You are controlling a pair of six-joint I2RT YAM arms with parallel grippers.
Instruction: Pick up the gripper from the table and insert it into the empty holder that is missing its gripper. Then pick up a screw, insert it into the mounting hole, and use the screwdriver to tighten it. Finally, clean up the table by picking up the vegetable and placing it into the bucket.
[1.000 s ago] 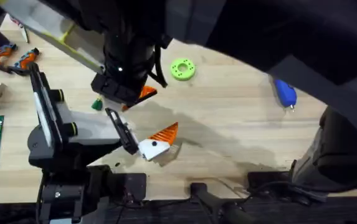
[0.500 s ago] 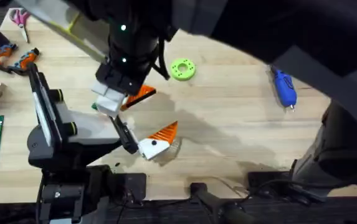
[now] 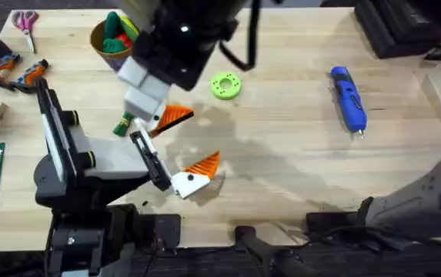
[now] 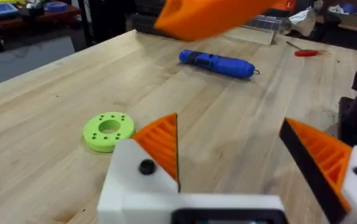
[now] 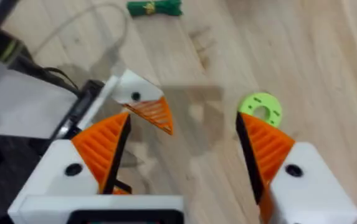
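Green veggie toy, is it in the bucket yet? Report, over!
Both the left gripper and right gripper: jaws open, empty. The veggie toy on table, outside the bucket. Right arm hovers beside it. Nothing blocking.

A blue screwdriver [image 3: 349, 98], lime-green disc [image 3: 225, 85] and tan-yellow bucket [image 3: 111, 40] on the pale wood-grain worktop [image 3: 282, 154]; white end effector [image 5: 178, 162] fingers carry orange ribbed pads [image 5: 266, 149].

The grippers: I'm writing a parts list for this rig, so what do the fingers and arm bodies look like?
Each gripper, left gripper and right gripper, has two white angular finger blocks with a dark screw, bearing orange ribbed wedge pads with dark edges. The arm bodies are black; the left arm has yellow-green rings at a joint. The right arm shows a small lit indicator and black cables.
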